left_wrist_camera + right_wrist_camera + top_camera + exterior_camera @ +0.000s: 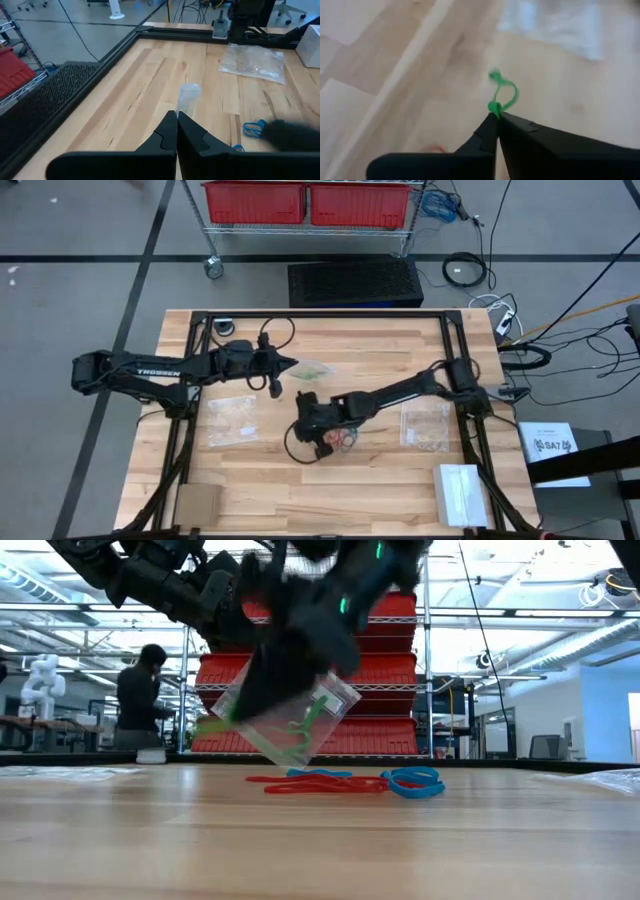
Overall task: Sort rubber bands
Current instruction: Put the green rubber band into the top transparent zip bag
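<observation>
Right gripper is pinched shut on a green rubber band, which curls up as a small loop from the fingertips in the right wrist view. From above, this gripper sits near the middle of the table, a little toward its front edge, with the arm reaching in from the right edge. Red and blue rubber bands lie on the wood just beside it; the level view across the table shows them as a flat tangle, red rubber bands touching a blue rubber band.

The left gripper is also closed, its two fingers pressed together on the top edge of a clear zip bag. That bag hangs off the fingertips toward the back-centre of the table; in the low view it hangs tilted above the surface with green bands inside it.

Two more clear bags lie flat: one toward the left edge and one toward the right edge. A white box rests at the front right corner and a brown cardboard square at the front left corner. Beyond the table stand red bins on a wire rack, and a person shows far off in the room.
</observation>
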